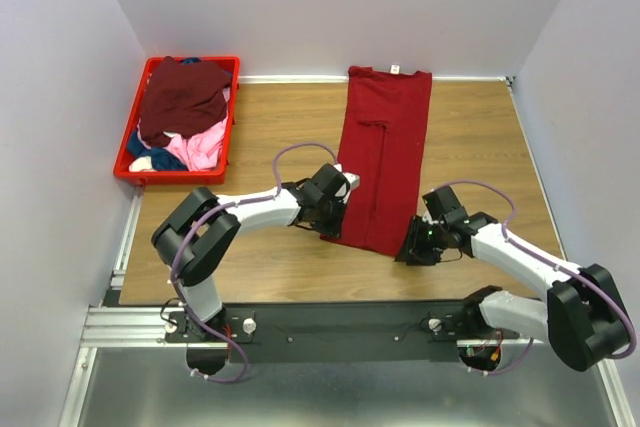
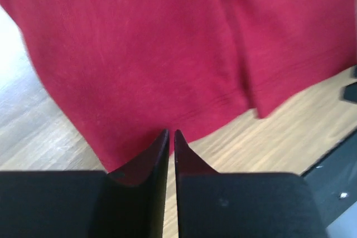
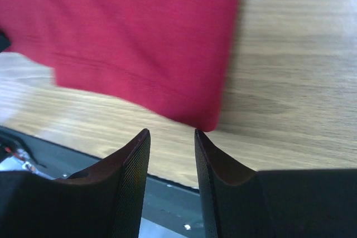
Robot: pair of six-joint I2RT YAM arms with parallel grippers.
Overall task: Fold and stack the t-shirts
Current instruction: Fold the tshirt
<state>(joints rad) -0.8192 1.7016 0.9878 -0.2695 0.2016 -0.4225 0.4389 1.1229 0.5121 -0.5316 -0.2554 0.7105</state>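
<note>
A bright red t-shirt (image 1: 385, 157) lies flat on the wooden table (image 1: 270, 117), folded lengthwise into a long strip, neck at the far end. My left gripper (image 1: 333, 225) is at its near left corner. In the left wrist view the gripper (image 2: 170, 133) has its jaws almost together, with nothing between them, at the shirt's hem (image 2: 139, 54). My right gripper (image 1: 410, 250) is at the near right corner. In the right wrist view the gripper (image 3: 172, 132) is open and empty just short of the shirt's corner (image 3: 128, 32).
A red plastic crate (image 1: 125, 152) at the back left holds a dark maroon shirt (image 1: 185, 97), a pink one (image 1: 202, 147) and a blue one (image 1: 140, 154). A black rail (image 1: 350, 322) runs along the table's near edge. White walls close in three sides.
</note>
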